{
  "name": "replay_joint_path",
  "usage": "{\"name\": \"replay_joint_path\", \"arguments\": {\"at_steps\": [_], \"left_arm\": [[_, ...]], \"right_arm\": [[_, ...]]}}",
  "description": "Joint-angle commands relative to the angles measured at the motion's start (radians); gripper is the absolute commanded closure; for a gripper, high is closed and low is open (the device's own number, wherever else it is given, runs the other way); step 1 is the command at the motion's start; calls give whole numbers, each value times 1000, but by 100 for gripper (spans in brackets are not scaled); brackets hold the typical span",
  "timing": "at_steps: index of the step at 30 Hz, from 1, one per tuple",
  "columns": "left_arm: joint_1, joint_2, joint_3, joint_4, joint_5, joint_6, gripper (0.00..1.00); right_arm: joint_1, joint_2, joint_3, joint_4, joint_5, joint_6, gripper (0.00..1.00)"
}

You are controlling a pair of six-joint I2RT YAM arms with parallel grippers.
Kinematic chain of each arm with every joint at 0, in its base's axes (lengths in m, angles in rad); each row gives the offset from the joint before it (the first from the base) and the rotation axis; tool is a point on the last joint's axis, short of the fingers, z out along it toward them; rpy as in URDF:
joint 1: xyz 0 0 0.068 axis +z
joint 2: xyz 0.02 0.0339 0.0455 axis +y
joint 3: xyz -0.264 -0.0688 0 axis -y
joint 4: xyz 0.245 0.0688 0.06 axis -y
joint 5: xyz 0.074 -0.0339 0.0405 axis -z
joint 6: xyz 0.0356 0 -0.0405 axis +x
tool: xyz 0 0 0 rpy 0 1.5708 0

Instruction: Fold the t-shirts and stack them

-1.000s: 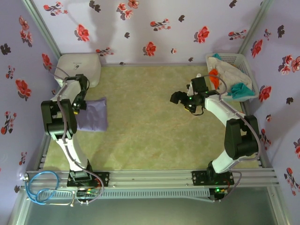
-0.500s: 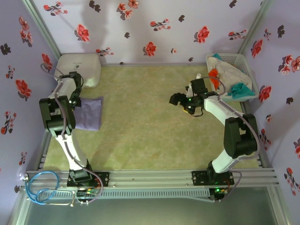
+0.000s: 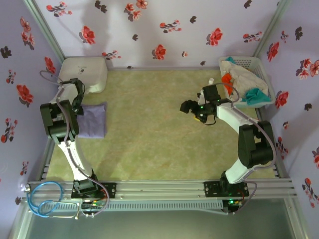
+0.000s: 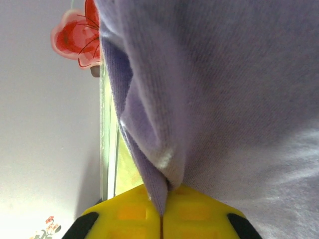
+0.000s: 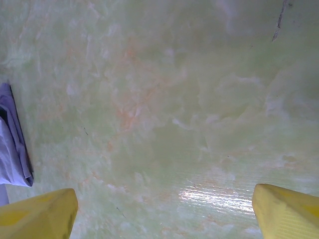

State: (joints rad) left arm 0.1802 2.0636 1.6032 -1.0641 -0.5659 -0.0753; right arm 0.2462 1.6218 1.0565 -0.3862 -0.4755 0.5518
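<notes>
Right of the empty, wide-open right claw [image 3: 193, 110] lie crumpled orange, teal, off-white cloth t-shirts [image 3: 245, 85]; the left claw [image 4: 162, 209] pinches the folded lavender t-shirt [image 3: 93, 120].

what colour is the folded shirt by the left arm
Lavender-purple; the folded shirt shows best in the top external view.

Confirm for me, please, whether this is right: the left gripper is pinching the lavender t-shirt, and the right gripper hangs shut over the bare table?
Not quite: the right gripper is open, not shut. The right wrist view shows its yellow fingers far apart at the lower corners, with bare table between them. The rest holds: the left gripper is pinching the lavender t-shirt.
</notes>
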Motion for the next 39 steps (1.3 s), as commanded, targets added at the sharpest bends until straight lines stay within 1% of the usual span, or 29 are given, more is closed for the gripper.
{"name": "replay_joint_path", "arguments": {"at_steps": [1,2,3,4,5,6,7,8,11,16,21,25,28,30,31,33,34,35,37,39], "left_arm": [[5,11,36,-42,-20,-37,88],[4,7,40,-45,-17,-41,79],[4,-1,41,-47,-16,-46,64],[4,-7,41,-45,-13,-50,56],[4,-14,40,-45,-12,-53,54],[4,-20,41,-46,-13,-61,48],[6,-27,41,-46,-12,-64,45],[3,-33,42,-49,-11,-70,40],[-6,-54,50,-59,5,-78,38],[-49,-116,50,-61,44,-91,36],[-102,-218,44,-31,118,-106,32],[-177,-308,28,17,121,-100,30],[-250,-387,-27,110,144,-89,25],[-288,-445,-83,219,183,-75,21],[-304,-479,-123,283,208,-66,17],[-322,-547,-216,427,254,-48,4],[-327,-591,-273,513,280,-36,0],[-329,-631,-324,585,310,-27,0],[-331,-699,-404,692,337,-20,0],[-330,-756,-479,787,359,17,0]], "right_arm": [[-8,7,-10,12,-21,-19,9],[-8,8,-10,10,-20,-19,9],[-8,8,-8,9,-20,-21,9],[-8,8,-8,7,-20,-20,9],[-8,9,-7,7,-22,-20,9],[-9,7,-6,7,-23,-20,9],[-9,8,-6,6,-24,-20,9],[-9,8,-4,6,-25,-18,9],[-8,4,-1,4,-25,-17,9],[-9,3,23,-25,-9,-35,8],[-9,-41,45,-78,77,-91,5],[-11,-109,26,-76,181,-151,1],[-12,-166,-3,-48,267,-184,1],[-13,-196,-15,-29,306,-196,1],[-16,-210,-16,-28,333,-201,1],[-18,-229,-16,-30,396,-212,1],[-19,-239,-16,-26,425,-223,1],[-19,-249,-19,-26,451,-240,1],[-19,-279,-34,-13,506,-272,1],[-20,-323,-70,29,549,-301,1]]}}
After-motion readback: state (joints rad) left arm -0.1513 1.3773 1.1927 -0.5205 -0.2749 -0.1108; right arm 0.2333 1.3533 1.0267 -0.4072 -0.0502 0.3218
